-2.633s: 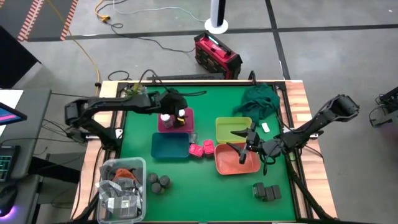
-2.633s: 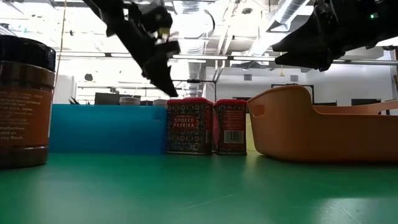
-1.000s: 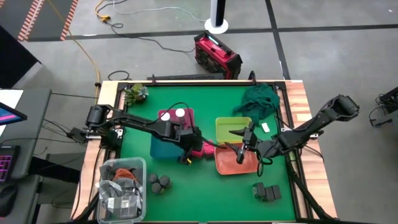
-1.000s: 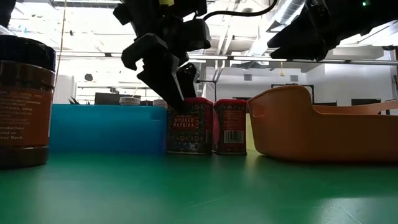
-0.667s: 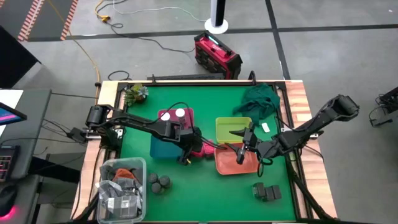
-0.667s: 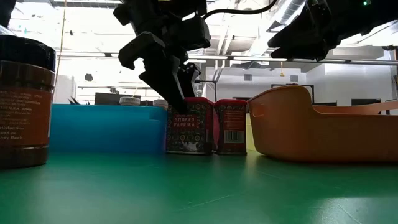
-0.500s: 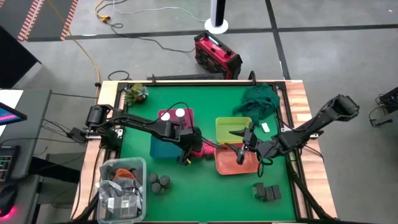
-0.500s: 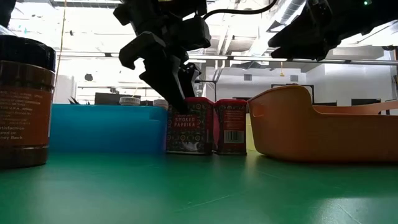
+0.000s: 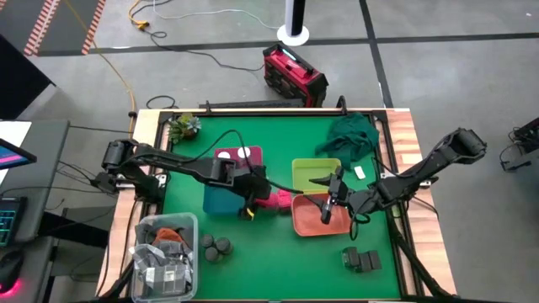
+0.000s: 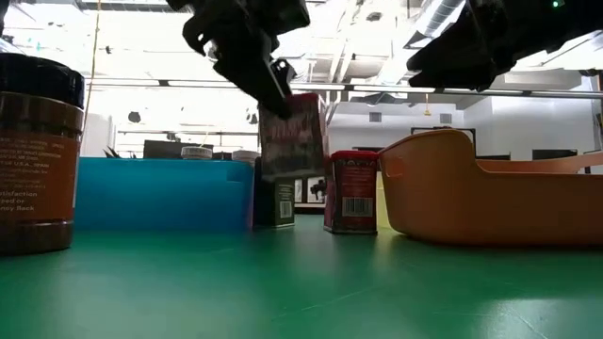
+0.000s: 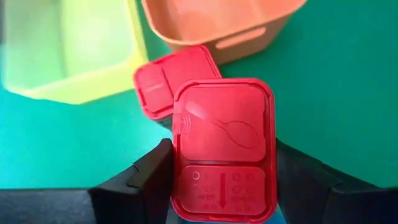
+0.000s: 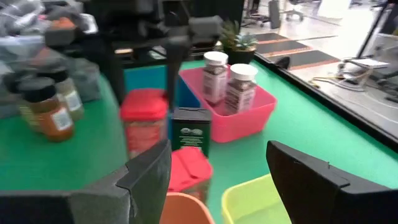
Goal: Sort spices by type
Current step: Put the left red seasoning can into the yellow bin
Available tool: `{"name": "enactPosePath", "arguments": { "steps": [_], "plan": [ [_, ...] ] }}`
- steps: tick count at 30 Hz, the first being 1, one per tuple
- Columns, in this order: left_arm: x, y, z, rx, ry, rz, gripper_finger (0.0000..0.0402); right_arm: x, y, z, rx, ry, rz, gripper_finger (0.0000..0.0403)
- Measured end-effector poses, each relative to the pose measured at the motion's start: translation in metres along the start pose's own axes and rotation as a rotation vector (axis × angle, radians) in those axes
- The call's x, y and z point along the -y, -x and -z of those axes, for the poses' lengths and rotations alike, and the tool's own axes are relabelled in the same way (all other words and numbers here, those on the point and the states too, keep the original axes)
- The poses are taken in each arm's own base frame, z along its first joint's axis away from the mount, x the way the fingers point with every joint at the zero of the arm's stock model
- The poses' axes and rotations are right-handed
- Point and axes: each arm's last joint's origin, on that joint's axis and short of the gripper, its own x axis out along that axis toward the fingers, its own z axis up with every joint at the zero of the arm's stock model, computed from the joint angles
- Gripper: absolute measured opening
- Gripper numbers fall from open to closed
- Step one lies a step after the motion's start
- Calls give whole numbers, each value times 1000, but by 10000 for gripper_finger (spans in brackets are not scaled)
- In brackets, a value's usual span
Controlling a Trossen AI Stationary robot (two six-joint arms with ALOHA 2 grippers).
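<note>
My left gripper (image 10: 273,89) is shut on a pink spice box (image 11: 222,146), which hangs above the table near the blue tray (image 9: 219,200). The second pink box (image 10: 350,193) stands on its base on the mat beside the salmon tray (image 9: 310,222), and in the left wrist view it (image 11: 166,81) shows above and to the left of the held one. A dark box (image 12: 191,127) stands behind them. Two white-capped jars (image 12: 227,78) stand in the pink tray (image 12: 242,121). My right gripper (image 9: 330,202) hovers open over the salmon tray, holding nothing. My left gripper pinches the pink box between its two fingers (image 11: 146,177), one on each long side just below the lid (image 11: 186,186). The fingers come from above, pointing down. The box is lifted clear of the mat, upright and slightly tilted (image 10: 290,132).
A yellow-green tray (image 9: 316,172) sits behind the salmon one. Dark round tins (image 9: 215,246) and a clear bin of clutter (image 9: 166,252) are at the near left, dark boxes (image 9: 362,259) at the near right, a green cloth (image 9: 354,133) at the far right.
My left gripper has shut on the left of the two pink boxes and gone up with it. That box now hangs clear of the mat, slightly tilted, uncovering the dark box behind. The other pink box has stayed in place.
</note>
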Motion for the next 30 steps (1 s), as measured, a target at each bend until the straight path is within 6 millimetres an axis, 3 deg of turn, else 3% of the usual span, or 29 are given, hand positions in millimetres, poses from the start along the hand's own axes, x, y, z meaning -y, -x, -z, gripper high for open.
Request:
{"name": "enactPosePath", "arguments": {
  "steps": [11,22,30],
  "plan": [
    [-21,33,-16,-39,87,-104,218,6,-9,-3,-40,-6,-72,289],
    [-37,42,-20,-39,143,-136,218,11,-25,-52,-127,103,-78,289],
    [-39,52,-34,25,143,-140,218,3,-57,-57,-120,178,-61,289]
  ]
}}
